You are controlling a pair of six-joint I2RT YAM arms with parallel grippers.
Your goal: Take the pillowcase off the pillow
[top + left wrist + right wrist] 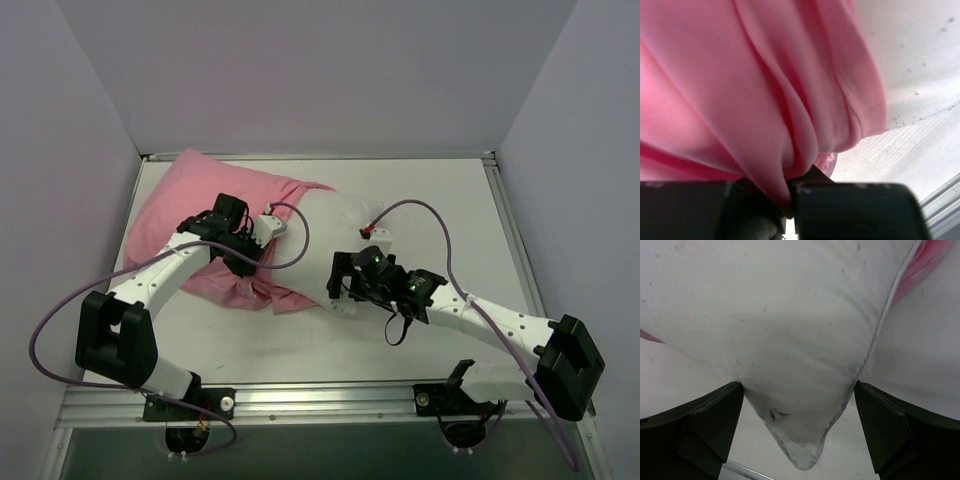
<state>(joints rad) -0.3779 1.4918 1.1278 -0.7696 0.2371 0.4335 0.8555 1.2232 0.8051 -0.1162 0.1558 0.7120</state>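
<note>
On the table [450, 200], the pink pillowcase [175, 205] is lying at the left, with the white pillow [340, 225] poking out of it to the right. The left gripper [789, 195] is pinching a fold of the pillowcase tightly. The right gripper [799, 405] is gaping wide, straddling the pillow's speckled corner.

Wrinkled pink pillowcase [190, 205] covers most of the speckled white pillow [342, 225].
</note>
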